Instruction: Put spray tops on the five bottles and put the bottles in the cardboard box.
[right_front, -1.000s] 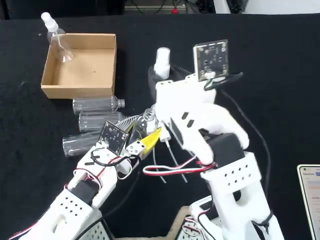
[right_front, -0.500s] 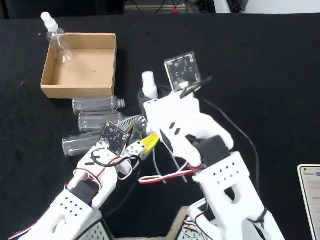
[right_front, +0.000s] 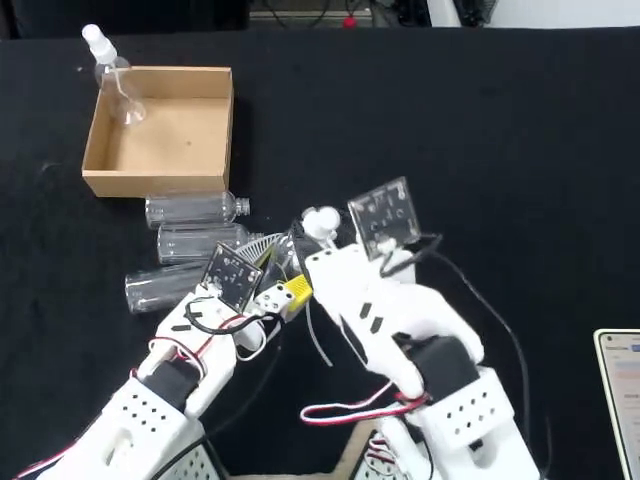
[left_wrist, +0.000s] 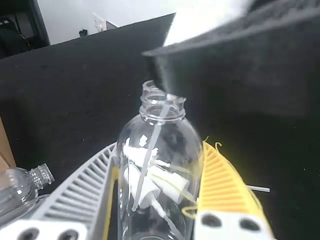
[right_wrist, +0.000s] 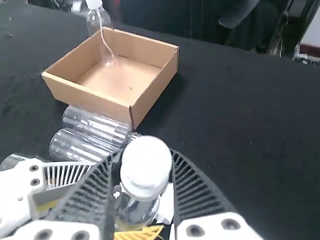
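Bottles (right_front: 190, 210) lie three beside cardboard box (right_front: 155, 183), one inside, one gripped.

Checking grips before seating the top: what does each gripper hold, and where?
The left gripper clamps the clear bottle around its body. The right gripper grips the spray top by its white head, over the bottle's neck.

Upright clear bottle (left_wrist: 160, 150) — white spray top (right_wrist: 146, 167) over its neck
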